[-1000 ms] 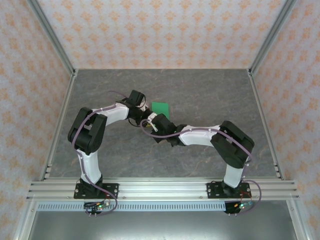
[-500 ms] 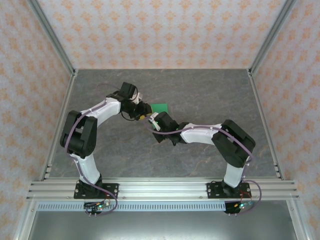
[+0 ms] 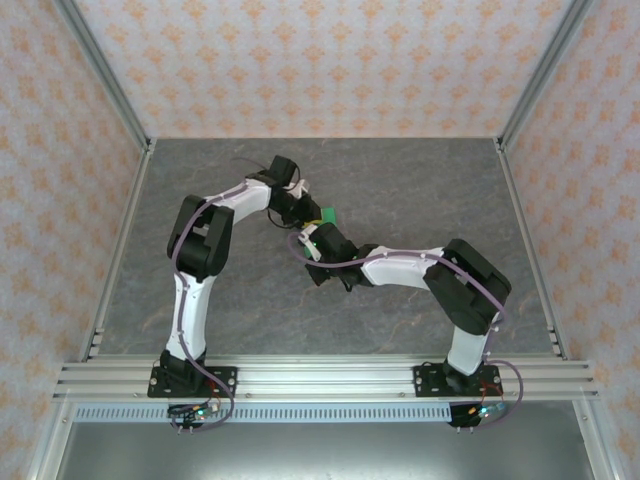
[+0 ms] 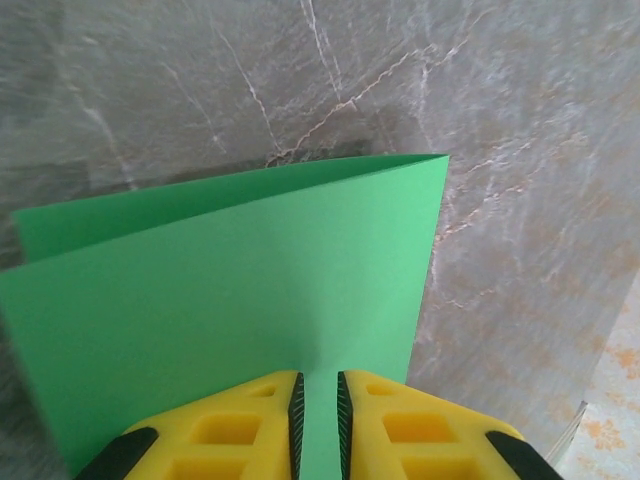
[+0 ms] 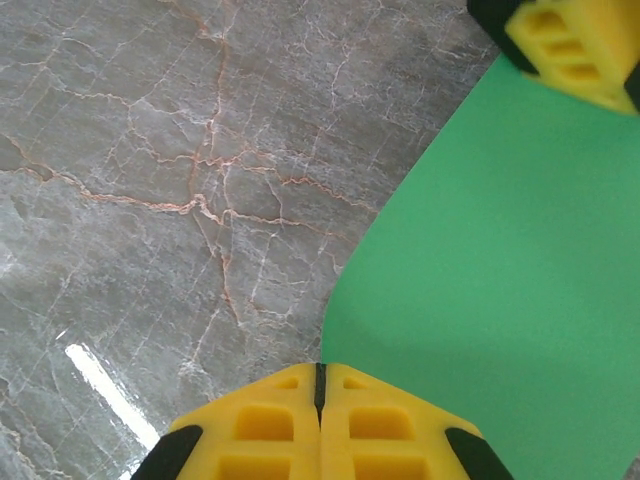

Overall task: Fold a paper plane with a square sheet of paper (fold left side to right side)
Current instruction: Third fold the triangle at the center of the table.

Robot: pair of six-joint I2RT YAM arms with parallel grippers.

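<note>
The square sheet of paper (image 4: 230, 280) is bright green and lies folded over on the grey marble table, its lower layer peeking out at the upper left. My left gripper (image 4: 318, 378) sits over the paper's left side, jaws a narrow gap apart with nothing between them. From above, the left gripper (image 3: 312, 212) covers most of the paper (image 3: 326, 213). My right gripper (image 5: 320, 368) is shut, its tips at the paper's (image 5: 500, 260) rounded edge, and it (image 3: 316, 232) sits just in front of the sheet. One left finger (image 5: 575, 45) shows at the top right of the right wrist view.
The grey marble table (image 3: 420, 180) stretches open behind and right of the paper. Patterned walls and metal frame posts (image 3: 525, 95) enclose it. A metal rail (image 3: 320, 378) carries both arm bases at the near edge.
The left arm has swung right, bringing its gripper from beside the paper to over it, hiding most of the green, and its jaws have narrowed. The right arm has stayed put.
</note>
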